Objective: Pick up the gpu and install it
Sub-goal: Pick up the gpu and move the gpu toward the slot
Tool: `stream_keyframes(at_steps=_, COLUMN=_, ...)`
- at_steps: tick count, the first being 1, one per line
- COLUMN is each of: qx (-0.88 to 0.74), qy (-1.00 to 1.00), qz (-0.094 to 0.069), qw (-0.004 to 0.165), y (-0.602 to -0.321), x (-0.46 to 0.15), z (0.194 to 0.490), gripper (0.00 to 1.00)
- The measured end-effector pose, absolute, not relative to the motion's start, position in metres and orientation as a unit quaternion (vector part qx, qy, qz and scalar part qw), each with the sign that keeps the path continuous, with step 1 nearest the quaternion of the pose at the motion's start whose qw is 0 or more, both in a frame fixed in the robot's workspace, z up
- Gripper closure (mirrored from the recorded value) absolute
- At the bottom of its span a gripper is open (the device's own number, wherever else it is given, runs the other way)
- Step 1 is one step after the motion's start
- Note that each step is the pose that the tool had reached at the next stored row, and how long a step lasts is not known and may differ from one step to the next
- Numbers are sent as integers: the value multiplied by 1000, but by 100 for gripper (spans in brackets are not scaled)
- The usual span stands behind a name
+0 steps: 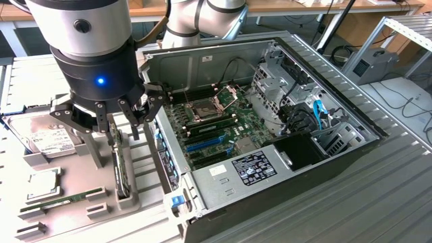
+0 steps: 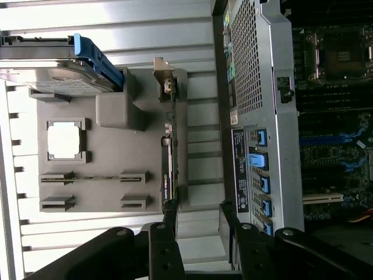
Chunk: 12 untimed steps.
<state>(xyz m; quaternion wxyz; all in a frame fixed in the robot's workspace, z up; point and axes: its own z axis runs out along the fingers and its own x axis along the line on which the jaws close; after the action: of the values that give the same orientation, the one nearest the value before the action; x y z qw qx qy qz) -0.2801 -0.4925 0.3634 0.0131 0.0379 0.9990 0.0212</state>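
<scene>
The gpu (image 1: 120, 167) stands on edge in a slot of the grey holder block (image 1: 128, 202), to the exterior view's left of the open computer case. In the wrist view the gpu (image 2: 169, 151) appears as a thin green edge with its silver bracket at the far end. My gripper (image 1: 121, 130) hangs just over the card's near end with its fingers spread apart and nothing held. From the wrist camera the gripper (image 2: 197, 213) is open, and the card's edge lines up with one finger (image 2: 169, 224) rather than the middle of the gap.
The open PC case (image 1: 324, 152) lies on its side with the motherboard (image 1: 223, 121) and blue slots (image 1: 202, 144) exposed. On the grey holder sit a hard drive (image 1: 47, 139), a CPU (image 1: 44, 182) and a RAM stick (image 1: 64, 198). The case wall (image 2: 250, 87) is close beside the gripper.
</scene>
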Motion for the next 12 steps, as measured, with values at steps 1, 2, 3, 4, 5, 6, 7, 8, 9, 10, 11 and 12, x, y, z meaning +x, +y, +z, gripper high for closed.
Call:
stream_keyframes(at_steps=1, qx=38, qy=999, qz=21, qw=13, y=-492, x=-280, z=363, gripper=58)
stream_keyframes(at_steps=2, qx=38, qy=999, qz=21, qw=13, y=-492, x=-280, z=363, gripper=58)
stream_keyframes(at_steps=3, qx=38, qy=999, qz=21, qw=13, y=-492, x=-280, z=363, gripper=58)
stream_keyframes(at_steps=4, qx=38, qy=999, qz=21, qw=13, y=-492, x=-280, z=362, gripper=58)
stream_keyframes(at_steps=5, qx=38, qy=999, qz=21, qw=13, y=-492, x=-280, z=362, gripper=58)
stream_keyframes(at_steps=6, qx=38, qy=999, qz=21, qw=13, y=-492, x=-280, z=362, gripper=58)
stream_keyframes(at_steps=7, qx=38, qy=999, qz=21, qw=13, y=-492, x=-280, z=362, gripper=58)
stream_keyframes(at_steps=8, qx=38, qy=999, qz=21, qw=13, y=-492, x=-280, z=361, gripper=58)
stream_keyframes(at_steps=9, qx=38, qy=999, qz=21, qw=13, y=-492, x=-280, z=361, gripper=58)
stream_keyframes(at_steps=10, qx=38, qy=999, qz=21, qw=13, y=-492, x=-280, z=360, gripper=58)
stream_keyframes(at_steps=11, qx=38, qy=999, qz=21, qw=13, y=-492, x=-280, z=360, gripper=58)
stream_keyframes(at_steps=12, qx=38, qy=999, qz=21, qw=13, y=-492, x=-280, z=359, gripper=58)
